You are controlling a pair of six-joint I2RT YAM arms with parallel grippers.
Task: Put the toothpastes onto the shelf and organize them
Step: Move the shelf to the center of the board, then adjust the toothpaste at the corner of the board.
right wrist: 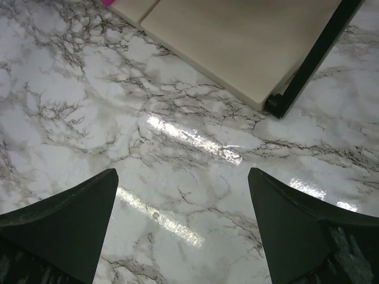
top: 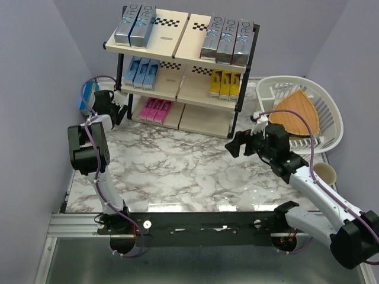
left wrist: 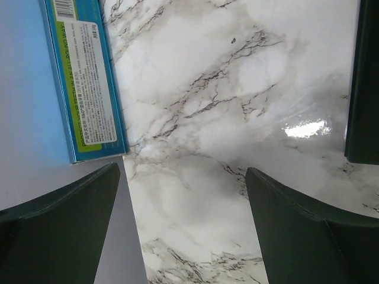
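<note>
Left gripper (left wrist: 180, 177): jaws spread, empty. 1 blue toothpaste box (left wrist: 83, 77) off shelf (top: 177, 41), at table (top: 177, 171) left edge, just ahead, offset toward left side of wrist view; long axis points away from gripper. Right gripper (right wrist: 180, 174) spread, empty, well apart. Left gripper nearer.

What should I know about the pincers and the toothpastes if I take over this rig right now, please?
Left pincer: open, empty, beside a loose blue box at the left edge of the table.
Right pincer: open, empty, over the table near the shelf's bottom right corner.
Done: silver boxes on top, light blue boxes and yellow boxes in the middle, pink boxes bottom left.
Left: shelve the loose blue box; the bottom right board holds nothing.
</note>
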